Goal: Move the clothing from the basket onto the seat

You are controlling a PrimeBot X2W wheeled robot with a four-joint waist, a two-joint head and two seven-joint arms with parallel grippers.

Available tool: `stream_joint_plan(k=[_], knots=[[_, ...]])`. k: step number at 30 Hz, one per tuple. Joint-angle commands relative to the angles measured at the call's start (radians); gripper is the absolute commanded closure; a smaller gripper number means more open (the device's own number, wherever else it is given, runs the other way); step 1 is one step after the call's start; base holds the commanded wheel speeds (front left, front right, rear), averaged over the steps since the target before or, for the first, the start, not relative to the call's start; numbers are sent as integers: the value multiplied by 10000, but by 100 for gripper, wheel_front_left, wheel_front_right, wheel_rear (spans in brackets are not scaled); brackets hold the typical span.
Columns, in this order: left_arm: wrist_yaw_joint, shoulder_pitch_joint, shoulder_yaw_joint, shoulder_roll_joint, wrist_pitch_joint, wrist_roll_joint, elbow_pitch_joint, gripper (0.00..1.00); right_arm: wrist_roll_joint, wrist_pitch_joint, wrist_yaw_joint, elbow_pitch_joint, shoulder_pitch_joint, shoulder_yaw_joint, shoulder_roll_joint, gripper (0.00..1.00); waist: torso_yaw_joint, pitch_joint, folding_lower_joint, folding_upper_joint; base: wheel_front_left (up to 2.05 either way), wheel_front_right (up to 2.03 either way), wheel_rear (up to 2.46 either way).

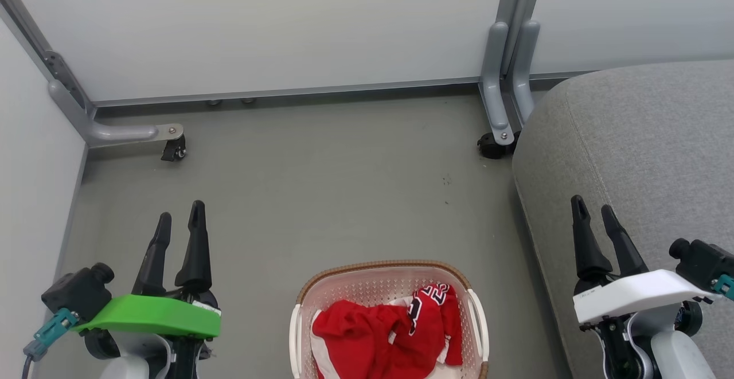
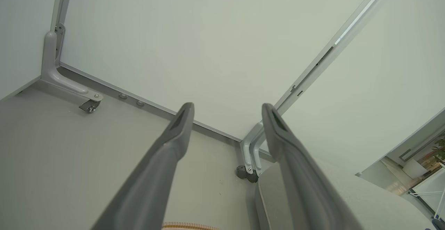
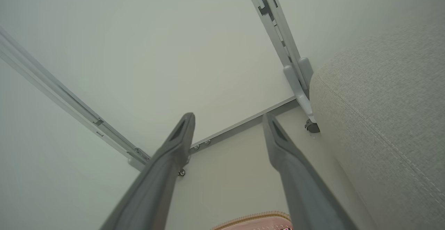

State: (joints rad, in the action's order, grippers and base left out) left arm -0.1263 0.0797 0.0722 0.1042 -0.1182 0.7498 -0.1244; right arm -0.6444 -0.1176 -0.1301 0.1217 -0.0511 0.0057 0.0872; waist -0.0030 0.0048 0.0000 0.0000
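Note:
The red clothing (image 1: pixel 378 336) lies crumpled in the cream-white basket (image 1: pixel 378 273) at the bottom centre of the head view; a jersey's black-and-white lettering (image 1: pixel 427 299) shows on top. The grey seat (image 1: pixel 636 155) fills the right side, beside the basket. My left gripper (image 1: pixel 180 218) stands open at the lower left, over bare floor, well left of the basket. My right gripper (image 1: pixel 593 210) stands open at the lower right, over the seat's edge. Both wrist views show fingers (image 2: pixel 174 132) (image 3: pixel 177 139) spread with nothing between them, and a strip of the basket's brown rim (image 2: pixel 189 225) (image 3: pixel 253 219).
Grey-green floor (image 1: pixel 321 184) stretches ahead to pale partition walls (image 1: pixel 287 23). Grey metal partition feet with castors stand at the back left (image 1: pixel 172 149) and beside the seat's corner (image 1: pixel 493 144). A wall closes the left side (image 1: pixel 28 167).

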Motion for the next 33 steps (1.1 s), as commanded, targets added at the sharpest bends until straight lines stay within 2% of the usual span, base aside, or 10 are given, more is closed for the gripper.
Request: stream_joint_plan(k=[1, 33], knots=[[-47, 37, 32, 83, -107, -293, 130, 0, 343, -112, -5, -123, -16, 26, 38, 0, -2, -1, 0, 0, 0, 0, 0], [-57, -256, 313, 149, -896, -3231, -335, 0, 3440, -903, -6, 242, 161, 369, -31, 0, -45, -34, 0, 0, 0, 0, 0]])
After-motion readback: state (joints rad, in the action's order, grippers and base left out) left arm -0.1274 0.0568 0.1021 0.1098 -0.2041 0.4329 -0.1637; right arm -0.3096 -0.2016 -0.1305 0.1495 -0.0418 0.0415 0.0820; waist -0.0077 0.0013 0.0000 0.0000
